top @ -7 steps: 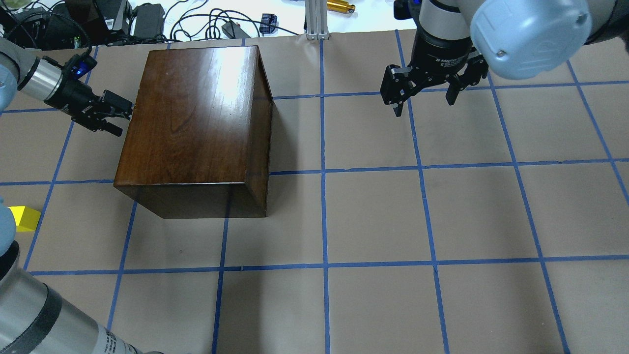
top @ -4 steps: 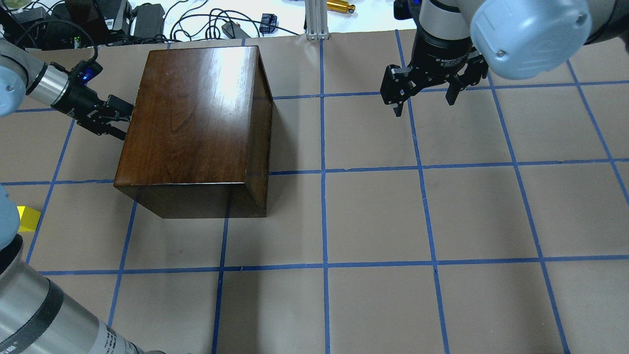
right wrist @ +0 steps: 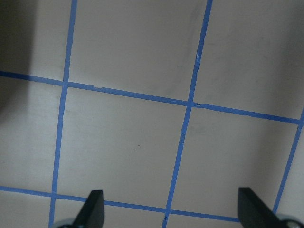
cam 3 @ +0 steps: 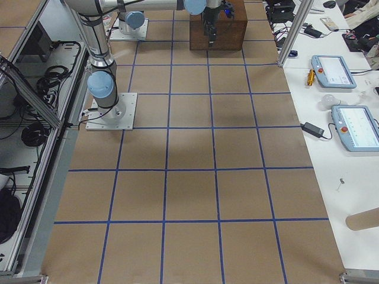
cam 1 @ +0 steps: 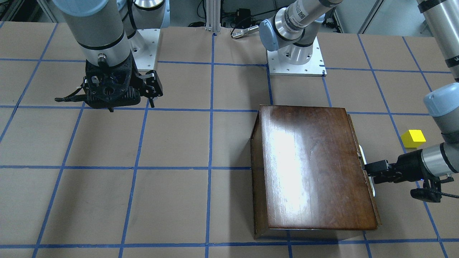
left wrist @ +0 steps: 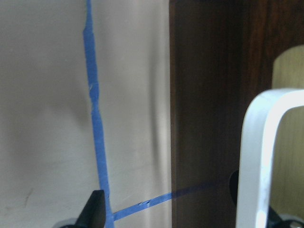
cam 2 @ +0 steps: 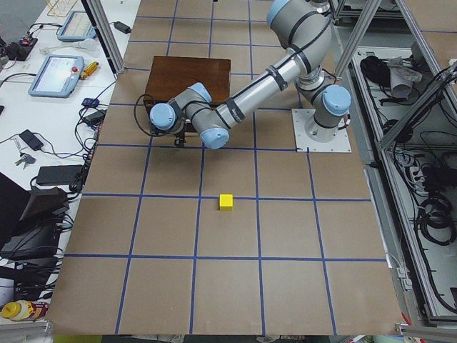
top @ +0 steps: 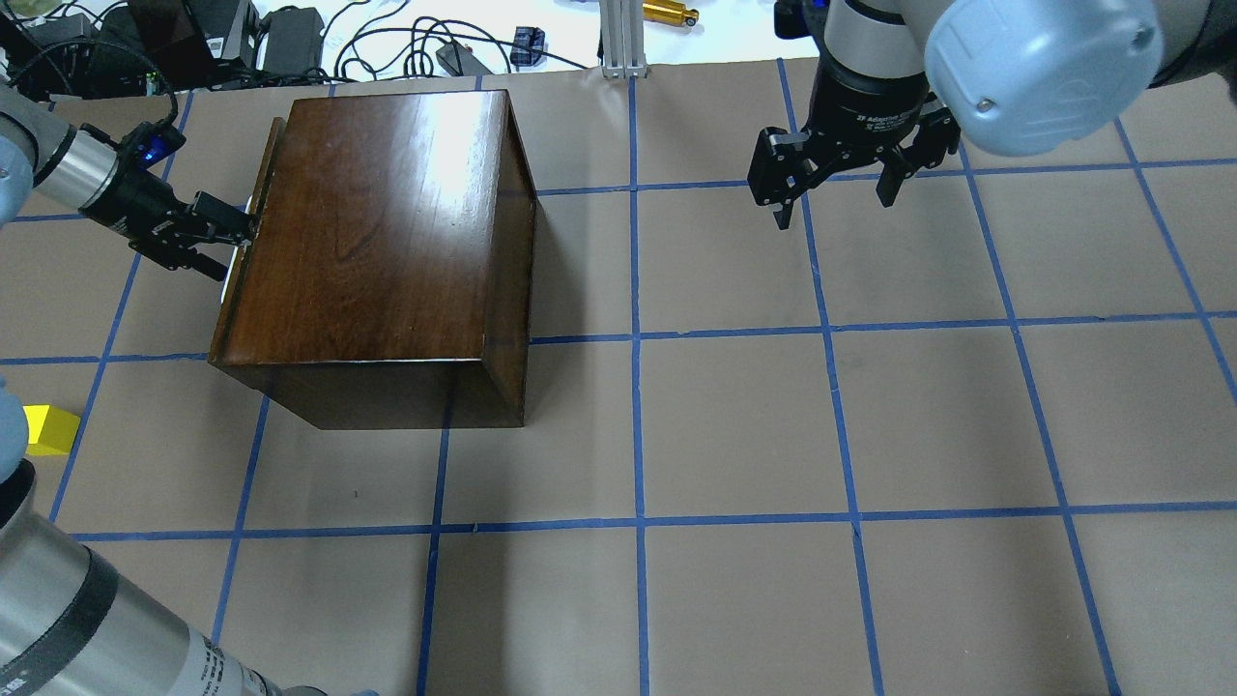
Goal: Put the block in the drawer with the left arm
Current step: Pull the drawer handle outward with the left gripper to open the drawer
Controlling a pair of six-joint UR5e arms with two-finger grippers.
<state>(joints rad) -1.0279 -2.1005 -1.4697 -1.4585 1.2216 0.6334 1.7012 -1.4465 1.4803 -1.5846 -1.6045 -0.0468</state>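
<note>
The yellow block (top: 48, 430) lies on the table near the left edge, apart from the box; it also shows in the front view (cam 1: 413, 138). The dark brown box (top: 387, 242) stands left of centre. Its drawer (top: 220, 338) sticks out a little on the left, showing only the dark front panel (cam 1: 373, 207) and a white handle (cam 1: 362, 154). My left gripper (top: 220, 240) is open at that handle (left wrist: 259, 156), with one finger hooked behind it. My right gripper (top: 833, 205) is open and empty above the far right of the table.
Cables, power bricks and a metal post (top: 618, 39) lie beyond the table's far edge. The left arm's near link (top: 87, 619) crosses the bottom left corner. Blue tape lines grid the brown table cover (top: 734, 425).
My left gripper reached the box's left face, then drew back left. The drawer front has slid out a little with it. The right arm has not moved.
</note>
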